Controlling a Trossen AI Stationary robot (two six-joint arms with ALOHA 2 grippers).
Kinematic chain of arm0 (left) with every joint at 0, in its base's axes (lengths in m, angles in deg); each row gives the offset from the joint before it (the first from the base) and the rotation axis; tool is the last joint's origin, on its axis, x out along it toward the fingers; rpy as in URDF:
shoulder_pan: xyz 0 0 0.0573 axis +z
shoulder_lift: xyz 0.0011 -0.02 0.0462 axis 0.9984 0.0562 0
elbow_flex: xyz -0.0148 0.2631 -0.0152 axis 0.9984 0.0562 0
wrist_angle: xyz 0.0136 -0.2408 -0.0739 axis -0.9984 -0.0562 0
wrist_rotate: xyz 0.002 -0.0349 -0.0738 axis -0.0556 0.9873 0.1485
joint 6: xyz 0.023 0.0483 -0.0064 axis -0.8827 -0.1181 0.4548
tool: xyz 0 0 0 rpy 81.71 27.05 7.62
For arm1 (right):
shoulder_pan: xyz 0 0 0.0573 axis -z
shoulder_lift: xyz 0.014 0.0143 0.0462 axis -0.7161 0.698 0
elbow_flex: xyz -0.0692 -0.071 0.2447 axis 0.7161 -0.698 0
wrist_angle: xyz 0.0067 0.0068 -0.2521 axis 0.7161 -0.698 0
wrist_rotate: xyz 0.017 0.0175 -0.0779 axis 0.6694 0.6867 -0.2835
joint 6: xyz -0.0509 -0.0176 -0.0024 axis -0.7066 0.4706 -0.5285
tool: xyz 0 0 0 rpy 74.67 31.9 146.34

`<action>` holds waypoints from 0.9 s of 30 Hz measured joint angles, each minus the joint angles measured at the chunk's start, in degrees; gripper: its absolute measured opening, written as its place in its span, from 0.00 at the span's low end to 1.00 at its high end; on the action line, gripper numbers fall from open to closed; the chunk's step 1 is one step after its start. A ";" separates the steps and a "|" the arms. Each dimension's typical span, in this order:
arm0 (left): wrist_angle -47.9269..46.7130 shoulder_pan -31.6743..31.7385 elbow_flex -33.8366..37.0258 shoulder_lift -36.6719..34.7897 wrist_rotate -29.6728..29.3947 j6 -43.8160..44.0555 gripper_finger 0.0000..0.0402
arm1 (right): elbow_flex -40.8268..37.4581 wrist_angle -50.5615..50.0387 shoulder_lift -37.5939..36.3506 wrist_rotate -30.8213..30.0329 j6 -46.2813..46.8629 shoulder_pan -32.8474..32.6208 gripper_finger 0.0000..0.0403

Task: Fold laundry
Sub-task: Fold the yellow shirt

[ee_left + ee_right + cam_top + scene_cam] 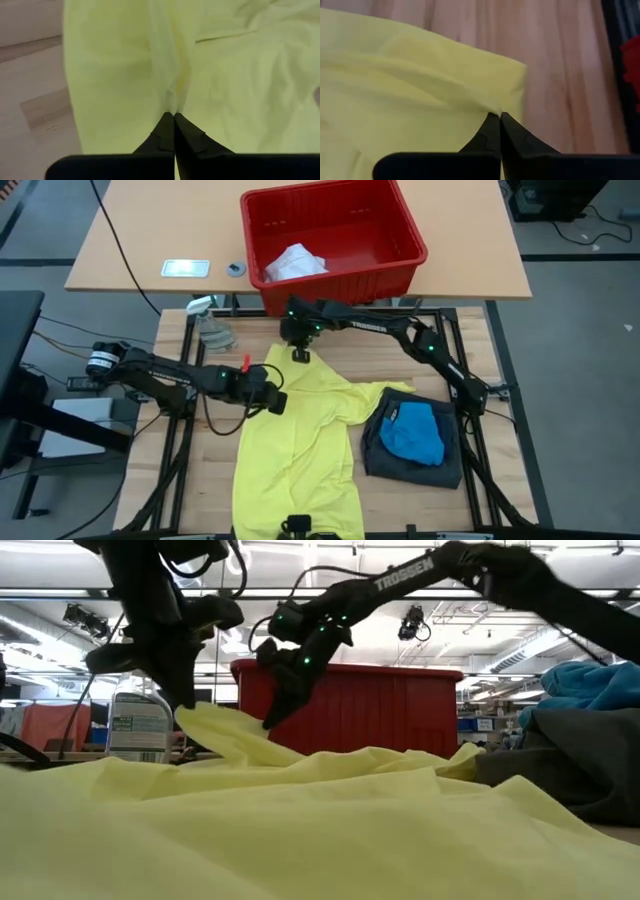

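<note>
A yellow shirt (pixel 300 450) lies spread over the middle of the table, running to the near edge. My left gripper (pixel 270 400) is shut on the shirt's left side. My right gripper (pixel 299 355) is shut on its far end, just in front of the red basket (pixel 335 235). In the low view both grippers stand over cloth that rises toward them. At the right, dark grey shorts (pixel 415 465) lie on the table with a bright blue piece (pixel 415 430) on top. My left gripper pinches a raised fold of the yellow shirt (pixel 172 100) between its two shut fingers, slanting down from the table's left. The fold stands up as a ridge (pixel 215 725) while the cloth around it lies on the table. My right gripper pinches the shirt's far edge, close to a corner (pixel 496 106), between its two shut fingers, slanting down from the far right. The cloth by the fingers is lifted a little (pixel 262 738); the remainder lies slack on the table.
The red basket holds a white cloth (pixel 295 262) and stands on the far table. A clear spray bottle (pixel 205 320) stands at the far left. Bare wood shows left of the shirt (pixel 200 470). The shorts pile takes the right side.
</note>
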State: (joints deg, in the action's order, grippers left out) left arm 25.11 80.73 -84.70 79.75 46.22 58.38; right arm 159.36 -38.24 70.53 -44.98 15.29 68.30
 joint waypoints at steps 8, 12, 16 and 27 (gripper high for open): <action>-2.16 4.57 0.00 -0.04 2.02 -0.86 0.19 | 7.86 -6.65 4.48 0.84 3.41 1.43 0.33; -2.08 7.19 0.00 -0.04 4.51 -4.91 0.31 | 8.16 -7.20 1.84 -2.82 5.70 2.02 0.52; 0.43 9.99 0.00 -0.04 4.84 -12.53 0.39 | 8.17 -9.28 -1.62 -3.61 10.19 2.69 0.59; 23.20 26.60 -0.04 10.87 14.03 -39.23 0.32 | 8.18 -22.76 -3.71 3.36 24.27 3.38 0.50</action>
State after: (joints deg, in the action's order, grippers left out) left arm 48.31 107.32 -84.75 90.62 60.25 19.16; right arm 167.54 -61.00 66.83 -41.62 39.56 71.69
